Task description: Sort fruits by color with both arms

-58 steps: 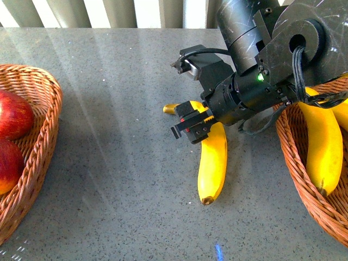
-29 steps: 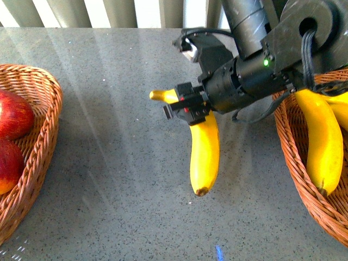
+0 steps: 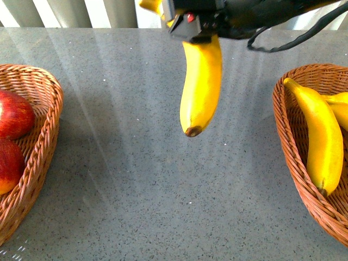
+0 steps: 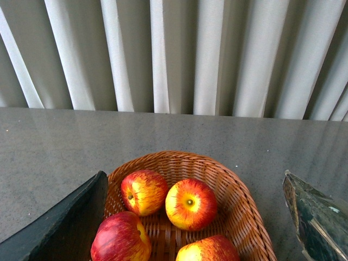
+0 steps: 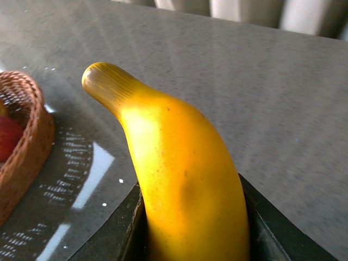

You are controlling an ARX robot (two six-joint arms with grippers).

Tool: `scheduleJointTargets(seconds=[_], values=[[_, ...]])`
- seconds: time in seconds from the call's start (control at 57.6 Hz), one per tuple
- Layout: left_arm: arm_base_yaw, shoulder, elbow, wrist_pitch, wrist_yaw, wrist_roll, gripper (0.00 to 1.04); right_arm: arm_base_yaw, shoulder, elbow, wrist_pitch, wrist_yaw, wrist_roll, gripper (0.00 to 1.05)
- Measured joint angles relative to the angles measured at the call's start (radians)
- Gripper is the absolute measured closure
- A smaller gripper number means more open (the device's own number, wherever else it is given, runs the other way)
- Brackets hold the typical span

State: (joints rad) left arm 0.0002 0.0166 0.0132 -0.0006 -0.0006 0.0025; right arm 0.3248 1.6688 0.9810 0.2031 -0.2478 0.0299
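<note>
Front view first: the right gripper [image 3: 190, 19] sits at the very top edge, pinching a smooth yellow banana [image 3: 200, 81] near its stem end, so the fruit hangs above the speckled grey stone table [image 3: 136, 179], brown tip down. On the right, a woven wicker basket [image 3: 293, 163] holds two more bananas [image 3: 321, 141]. On the left, another wicker basket [image 3: 38, 141] holds red apples [image 3: 13, 114].

Left wrist view: the left gripper [image 4: 196, 217] is spread wide, with one dark finger [image 4: 60, 228] at each lower corner. Between them is the left basket [image 4: 242, 201], with four red-and-yellow streaked apples [image 4: 190, 204] inside. Pale vertical slats [image 4: 174, 54] stand behind the table.

Right wrist view: the banana [image 5: 179, 179] fills the shot, ridged stem up, wedged tight between the black jaws. The apple basket's rim [image 5: 27, 141] peeks in at the side.
</note>
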Motion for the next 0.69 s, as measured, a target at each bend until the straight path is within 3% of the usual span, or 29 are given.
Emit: scheduleJointTargets(seconds=[0.416,0.555,0.694], values=[[0.000,0.000,0.000,0.000,0.000,0.000,0.09,-0.409,-0.170,-0.275,0.026,-0.044,-0.073,0.68],[0.000,0.000,0.000,0.000,0.000,0.000,0.09,-0.495,-0.150,-0.329,0.057,-0.024,-0.095,0.68],[0.000,0.000,0.000,0.000,0.000,0.000,0.09,-0.515,-0.120,-0.339,0.081,-0.006,-0.085,0.68]])
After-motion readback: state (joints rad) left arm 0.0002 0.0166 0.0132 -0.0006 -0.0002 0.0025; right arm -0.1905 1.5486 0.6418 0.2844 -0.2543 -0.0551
